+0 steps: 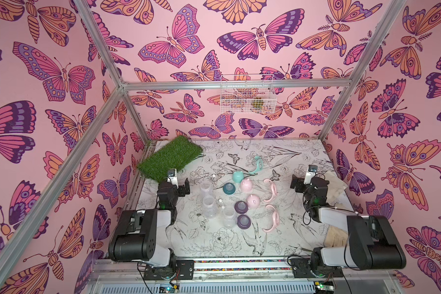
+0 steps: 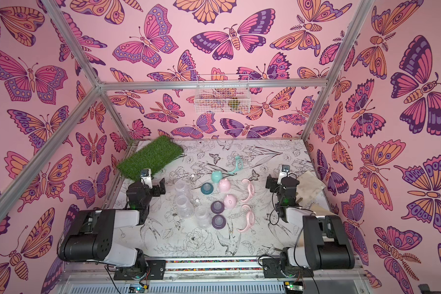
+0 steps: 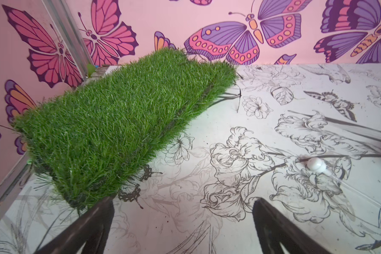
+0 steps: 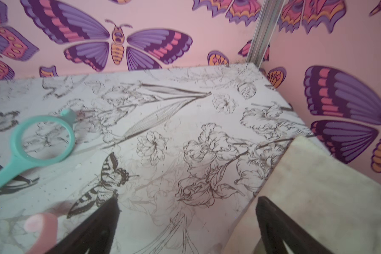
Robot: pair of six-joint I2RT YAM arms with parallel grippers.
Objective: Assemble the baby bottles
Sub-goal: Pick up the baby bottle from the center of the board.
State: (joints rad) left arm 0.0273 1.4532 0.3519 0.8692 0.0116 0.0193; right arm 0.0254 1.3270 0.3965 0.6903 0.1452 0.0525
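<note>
Top views both show the baby bottles in separate pieces across the middle of the flower-printed counter [image 1: 214, 244], with no two parts joined. Three clear bottle bodies [image 1: 209, 206] appear to stand upright in a loose row on the side nearest the left arm. Just beside them sit a teal nipple collar [image 1: 228, 188] and two purple nipple collars [image 1: 241, 206], the purple pair close to the nearest bottle body. A little further toward the right arm are a teal eared cap [image 1: 237, 176] and two pink eared caps [image 1: 246, 185]. A teal handle ring [image 1: 257, 165] lies toward the back wall. Two pink handle rings [image 1: 271, 189] lie one behind the other at the right edge of the group.

The left pincer [image 3: 183, 199] hangs over bare counter with its jaws spread wide and nothing between them. It is beside the near corner of a green grass mat [image 3: 119, 123], and a small white bead [image 3: 315, 163] lies ahead of it. The right pincer [image 4: 187, 199] is spread wide and empty too, above the counter next to a pale cloth [image 4: 317, 187]. A white wire basket [image 1: 247, 94] hangs on the back wall.
</note>
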